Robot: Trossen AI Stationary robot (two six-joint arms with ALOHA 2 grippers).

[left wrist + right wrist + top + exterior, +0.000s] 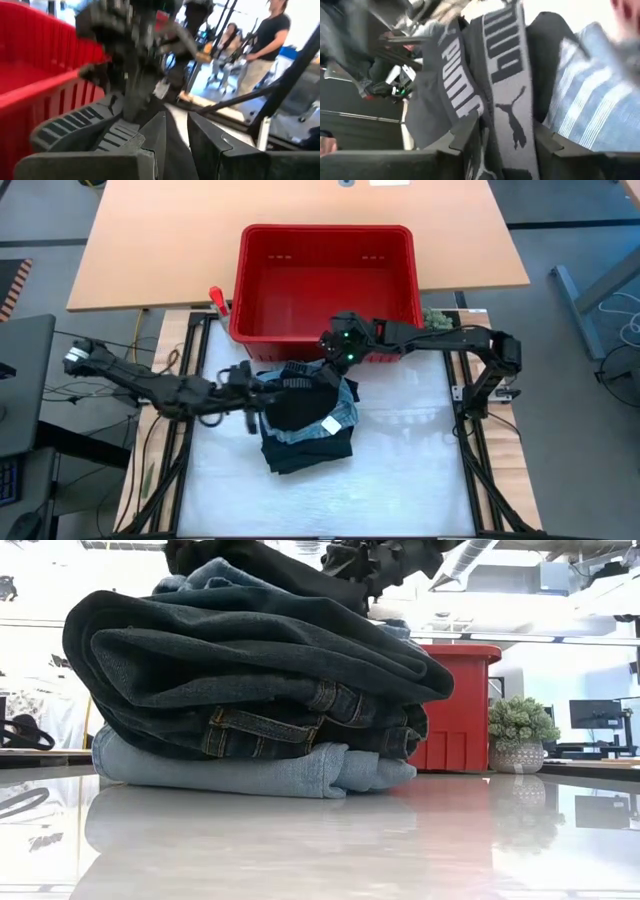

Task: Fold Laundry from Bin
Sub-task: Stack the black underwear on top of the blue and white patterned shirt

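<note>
while black garment (300, 402) lies atop folded pile (305, 430) at table middle, just before empty bin (325, 280): waistband long axis threading between right gripper (335, 360) jaws, half parted, band between. left gripper (250, 395) touching garment's left side, jaws barely parted, hold unclear. right nearer bin.

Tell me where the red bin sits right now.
In the high view, the red bin sits at the table's far edge, centred, directly behind the stacked laundry. In the low view it shows to the pile's right, beside a small potted plant.
</note>
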